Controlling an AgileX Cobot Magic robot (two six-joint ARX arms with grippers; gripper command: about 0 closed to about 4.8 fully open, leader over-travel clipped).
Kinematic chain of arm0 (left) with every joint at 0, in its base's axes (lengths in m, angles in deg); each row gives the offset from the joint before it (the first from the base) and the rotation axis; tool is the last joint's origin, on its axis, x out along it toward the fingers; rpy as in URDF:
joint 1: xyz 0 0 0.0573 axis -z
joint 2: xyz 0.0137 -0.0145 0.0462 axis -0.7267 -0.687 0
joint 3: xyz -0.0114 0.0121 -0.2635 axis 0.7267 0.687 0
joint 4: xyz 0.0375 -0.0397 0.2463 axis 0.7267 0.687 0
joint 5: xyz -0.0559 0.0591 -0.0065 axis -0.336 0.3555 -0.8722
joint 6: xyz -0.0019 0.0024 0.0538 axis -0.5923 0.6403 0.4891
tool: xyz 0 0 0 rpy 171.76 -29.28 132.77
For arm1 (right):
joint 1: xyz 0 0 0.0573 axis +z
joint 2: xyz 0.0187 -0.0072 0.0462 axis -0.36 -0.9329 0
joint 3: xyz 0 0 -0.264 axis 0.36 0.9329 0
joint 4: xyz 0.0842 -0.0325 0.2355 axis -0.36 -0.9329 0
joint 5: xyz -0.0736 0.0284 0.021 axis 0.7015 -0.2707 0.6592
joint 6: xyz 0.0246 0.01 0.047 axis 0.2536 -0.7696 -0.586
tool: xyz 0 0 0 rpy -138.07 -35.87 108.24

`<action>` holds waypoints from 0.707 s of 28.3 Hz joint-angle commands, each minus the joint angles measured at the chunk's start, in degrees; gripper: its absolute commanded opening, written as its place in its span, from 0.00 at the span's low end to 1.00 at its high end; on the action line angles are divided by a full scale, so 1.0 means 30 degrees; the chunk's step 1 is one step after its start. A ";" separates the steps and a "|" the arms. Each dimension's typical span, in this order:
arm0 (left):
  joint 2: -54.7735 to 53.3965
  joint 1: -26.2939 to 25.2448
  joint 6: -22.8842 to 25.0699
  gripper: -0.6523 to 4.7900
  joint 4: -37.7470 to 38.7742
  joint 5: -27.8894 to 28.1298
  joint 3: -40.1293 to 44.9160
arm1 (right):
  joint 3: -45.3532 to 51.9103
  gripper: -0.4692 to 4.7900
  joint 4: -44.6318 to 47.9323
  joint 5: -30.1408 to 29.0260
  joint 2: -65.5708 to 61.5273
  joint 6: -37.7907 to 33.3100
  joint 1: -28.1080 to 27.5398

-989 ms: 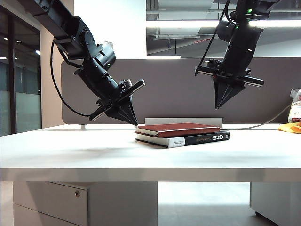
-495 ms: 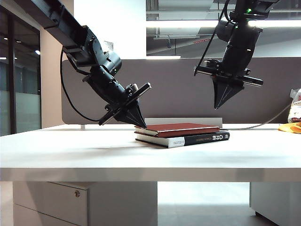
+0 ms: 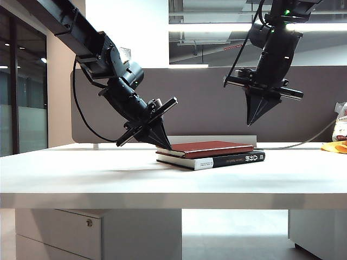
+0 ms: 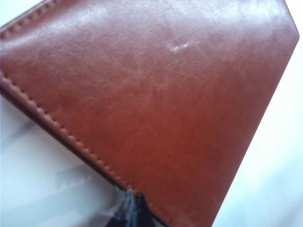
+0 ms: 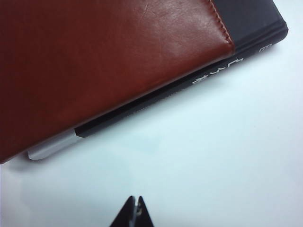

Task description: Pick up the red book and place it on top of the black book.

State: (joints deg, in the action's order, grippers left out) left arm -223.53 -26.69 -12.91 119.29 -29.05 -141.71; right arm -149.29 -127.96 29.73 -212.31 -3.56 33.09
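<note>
The red book (image 3: 209, 147) lies flat on top of the black book (image 3: 233, 160) in the middle of the table, slightly askew. My left gripper (image 3: 167, 146) is shut and empty, its tip at the red book's left edge; in the left wrist view the tip (image 4: 134, 198) meets the stitched border of the red book (image 4: 151, 90). My right gripper (image 3: 254, 122) hangs shut and empty well above the books' right end. In the right wrist view the red book (image 5: 94, 61) covers the black book (image 5: 246, 21), and the gripper (image 5: 136, 202) is over bare table.
The white table (image 3: 81, 173) ends in a front edge near the camera. A grey partition (image 3: 206, 103) stands behind the books. A yellow item (image 3: 336, 147) and a white packet (image 3: 341, 122) sit at the far right.
My left gripper has come down and to the right, from above the table left of the books to the red book's left edge. The right arm and the books have stayed still.
</note>
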 commanded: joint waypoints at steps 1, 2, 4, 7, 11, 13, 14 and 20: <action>-0.0036 0.0095 0.0000 0.11 -0.0517 -0.0095 -0.0029 | -0.0066 0.08 0.0102 -0.0080 0.0146 0.0044 0.0015; -0.0036 0.0095 -0.0022 0.11 -0.0597 -0.0095 -0.0036 | -0.0066 0.08 0.0095 -0.0080 0.0146 0.0044 0.0015; -0.0036 0.0102 -0.0087 0.11 -0.0801 -0.0328 -0.0036 | -0.0066 0.08 0.0095 -0.0080 0.0146 0.0044 0.0015; -0.0124 0.0175 -0.0226 0.11 -0.1107 -0.0408 -0.0044 | -0.0066 0.08 0.0102 -0.0080 0.0146 0.0036 0.0022; -0.0262 0.0291 -0.0503 0.11 -0.1698 -0.0510 -0.0044 | -0.0066 0.08 0.0102 -0.0073 0.0146 0.0044 0.0022; -0.0328 0.0299 -0.0510 0.11 -0.1741 -0.0495 -0.0058 | -0.0066 0.08 0.0102 -0.0080 0.0146 0.0044 0.0022; -0.0401 0.0299 -0.0510 0.11 -0.1756 -0.0517 -0.0087 | -0.0066 0.08 0.0102 -0.0073 0.0146 0.0044 0.0022; -0.0845 0.0291 -0.0576 0.11 -0.1727 -0.0692 -0.0743 | -0.0066 0.08 0.0117 -0.0073 0.0146 0.0044 0.0022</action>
State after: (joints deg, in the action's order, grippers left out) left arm -225.65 -25.99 -14.44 114.63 -30.84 -143.18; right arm -149.20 -128.01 29.73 -212.31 -3.54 33.13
